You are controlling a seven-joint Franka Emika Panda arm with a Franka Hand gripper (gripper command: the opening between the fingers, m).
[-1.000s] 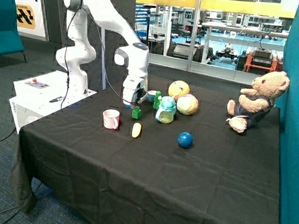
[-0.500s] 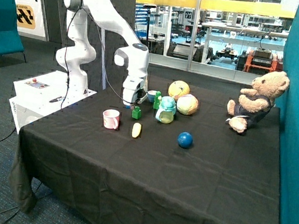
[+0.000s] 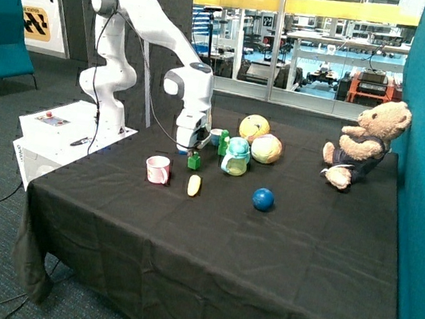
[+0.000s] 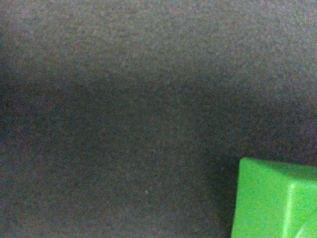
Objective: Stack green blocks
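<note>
Outside view: the white Franka arm (image 3: pixel 149 24) rises from its base unit (image 3: pixel 63 132) at the table's far corner, bends at the elbow, and points its wrist straight down. The gripper (image 3: pixel 186 144) sits low over the black tablecloth (image 3: pixel 262 256), just behind the pink cup (image 3: pixel 158 169). Whether its fingers are apart or closed cannot be told. No readable writing appears on the arm; a yellow-and-black hazard sign (image 3: pixel 36 22) on the back wall is illegible.

One green block (image 3: pixel 194 160) stands on the cloth just beside the gripper, between the cup and a teal-lidded bottle (image 3: pixel 236 157). A second green block (image 3: pixel 223 142) stands upright behind it.

Wrist view: dark cloth fills the frame; a corner of a green block (image 4: pixel 275 198) shows at one edge.
</note>
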